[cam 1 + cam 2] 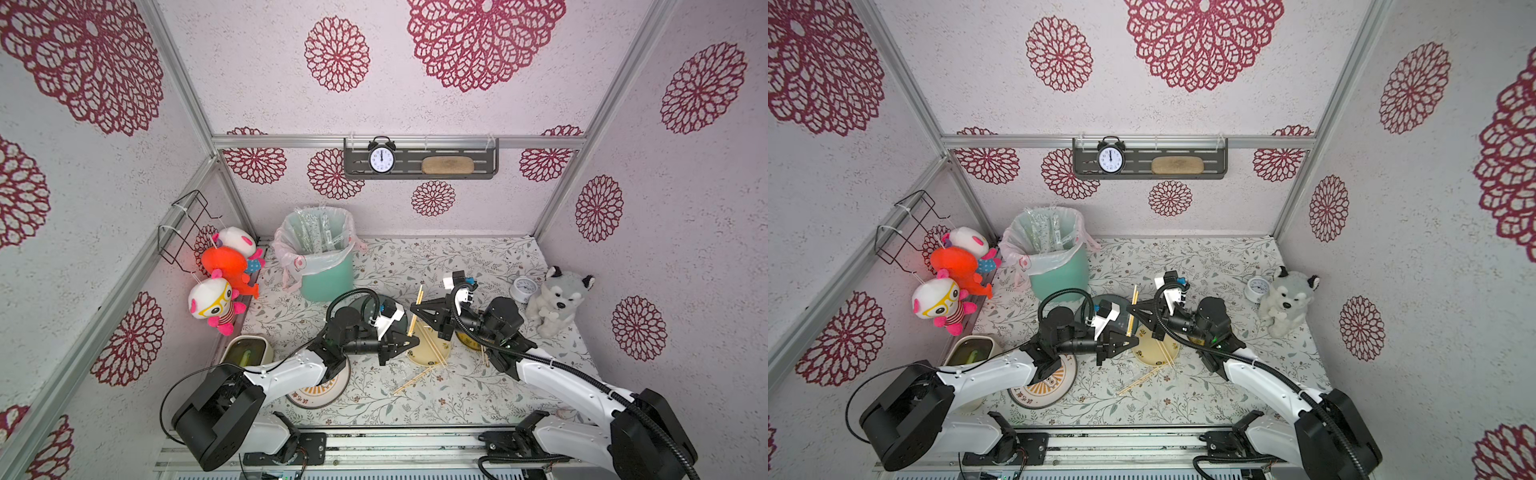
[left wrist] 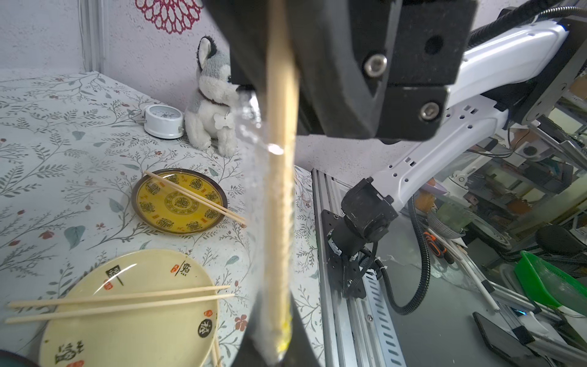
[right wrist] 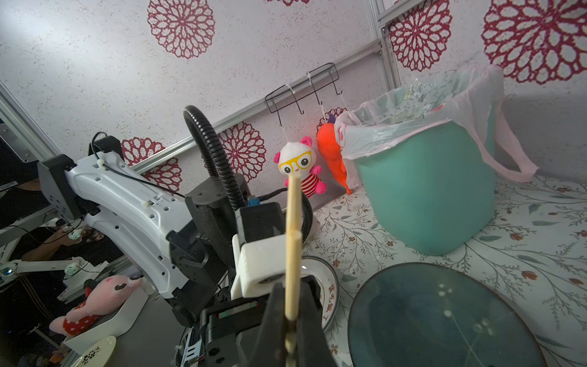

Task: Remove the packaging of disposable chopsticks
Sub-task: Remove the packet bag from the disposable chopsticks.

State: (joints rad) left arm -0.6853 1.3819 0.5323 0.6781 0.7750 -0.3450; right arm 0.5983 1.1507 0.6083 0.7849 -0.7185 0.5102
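Left arm (image 1: 291, 370) reaches in low with a bent elbow, and the left end effector (image 1: 415, 343) is pinched tight on the packaging (image 2: 251, 127). Right arm (image 1: 552, 374) folds in from the opposite side. The right end effector (image 1: 412, 308) sits just beyond the left one, tips near but apart, jaws clamped on the chopsticks (image 3: 293, 254). Both wrists roughly level.

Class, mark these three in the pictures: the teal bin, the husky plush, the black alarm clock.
teal bin (image 1: 328, 278): in a top view, outer wall.
husky plush (image 1: 565, 293): in a top view, face.
black alarm clock (image 1: 381, 160): in a top view, white dial.
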